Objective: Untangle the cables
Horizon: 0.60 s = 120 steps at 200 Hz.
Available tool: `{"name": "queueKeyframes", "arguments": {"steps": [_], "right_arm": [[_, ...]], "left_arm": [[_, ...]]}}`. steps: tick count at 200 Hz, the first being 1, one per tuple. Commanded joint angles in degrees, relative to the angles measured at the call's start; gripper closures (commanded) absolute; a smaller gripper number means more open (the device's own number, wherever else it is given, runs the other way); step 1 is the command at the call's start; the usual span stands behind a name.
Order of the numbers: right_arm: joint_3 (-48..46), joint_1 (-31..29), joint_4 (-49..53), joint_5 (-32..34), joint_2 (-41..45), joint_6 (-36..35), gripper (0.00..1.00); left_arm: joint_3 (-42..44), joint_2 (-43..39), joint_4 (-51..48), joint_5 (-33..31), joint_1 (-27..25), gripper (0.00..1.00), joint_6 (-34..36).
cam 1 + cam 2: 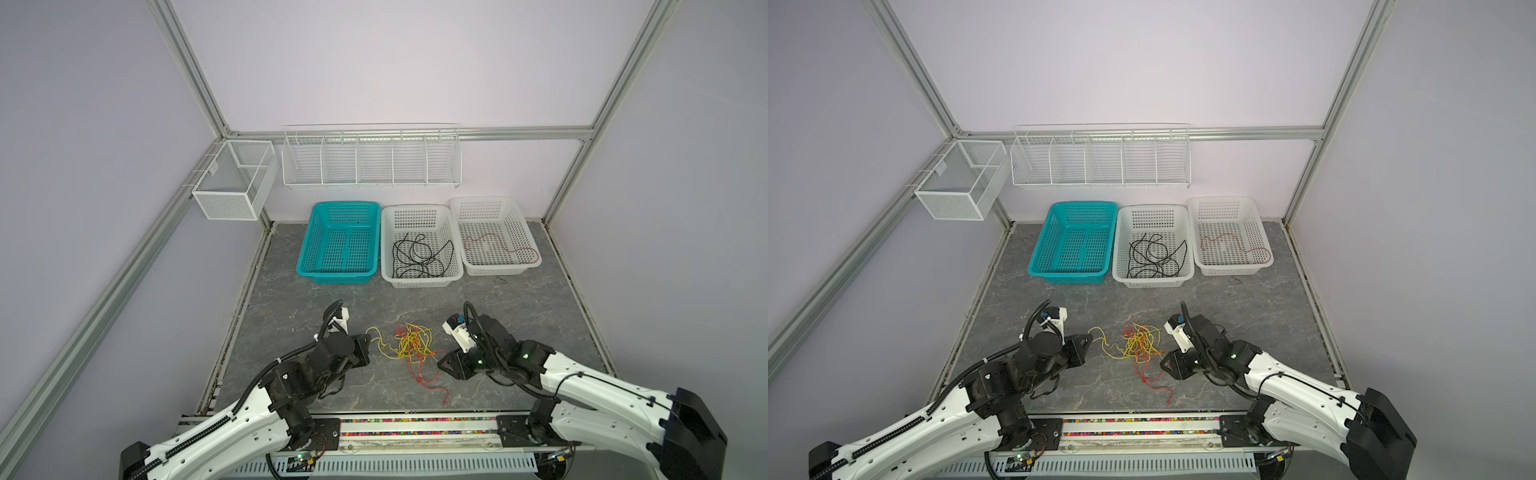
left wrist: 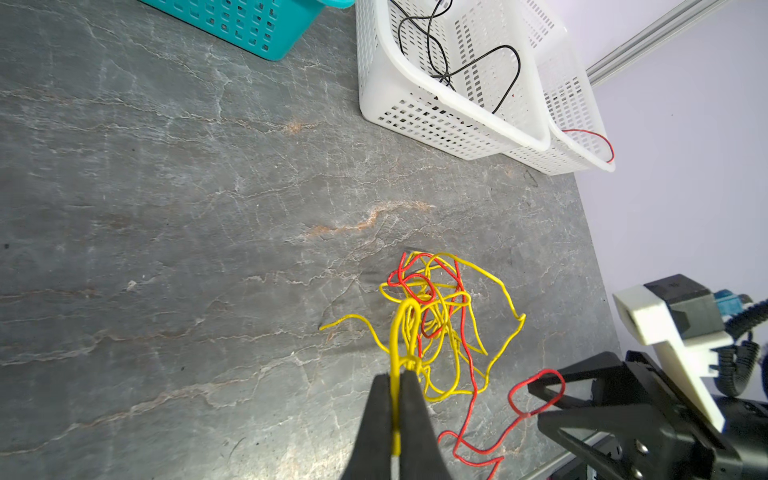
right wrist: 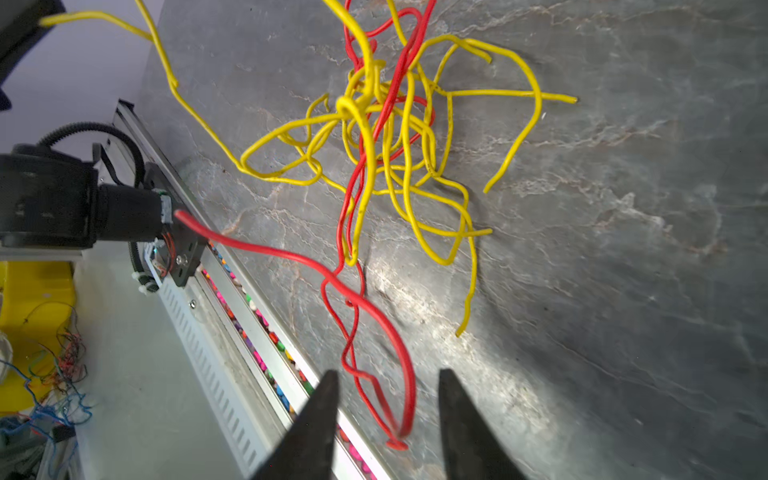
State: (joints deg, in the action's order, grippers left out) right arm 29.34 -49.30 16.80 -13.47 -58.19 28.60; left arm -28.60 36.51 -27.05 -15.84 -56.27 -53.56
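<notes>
At the left of the surface [image 1: 291, 299], your left claw [image 2: 397, 376] is clamped fully shut on a doubled strand of yellow cable [image 2: 394, 340]. Centre: the tangle [image 1: 411, 343] of yellow and red cables lies between both claws. The red cable [image 3: 286, 256] threads through the yellow knot and trails toward the near edge. Right: your right claw [image 3: 386, 374] stands part open, its jaws either side of a red loop and not yet gripping it. Behind, black cables [image 1: 415, 257] lie in the middle basket [image 1: 422, 284], and a second red cable [image 1: 490, 235] lies in the right basket [image 1: 498, 270]. Risk: if you draw the claws apart, the red strand running through the yellow knot may cinch it tighter rather than slide free. The wire is far thinner than the jaws, so the loop may also slip out as you close, leaving you pulling on nothing.
</notes>
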Motion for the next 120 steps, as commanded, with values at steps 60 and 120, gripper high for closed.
{"name": "queueKeyframes", "arguments": {"steps": [60,120], "right_arm": [[10.8,-0.8,19.6,23.0,16.0,-3.2,0.94],[28.0,0.6,36.8,37.9,21.7,-6.2,0.94]], "left_arm": [[2.4,-4.2,-5.6,-4.1,0.0,1.00,-2.1],[2.8,-5.7,-11.5,-6.4,0.1,1.00,-2.3]]}}
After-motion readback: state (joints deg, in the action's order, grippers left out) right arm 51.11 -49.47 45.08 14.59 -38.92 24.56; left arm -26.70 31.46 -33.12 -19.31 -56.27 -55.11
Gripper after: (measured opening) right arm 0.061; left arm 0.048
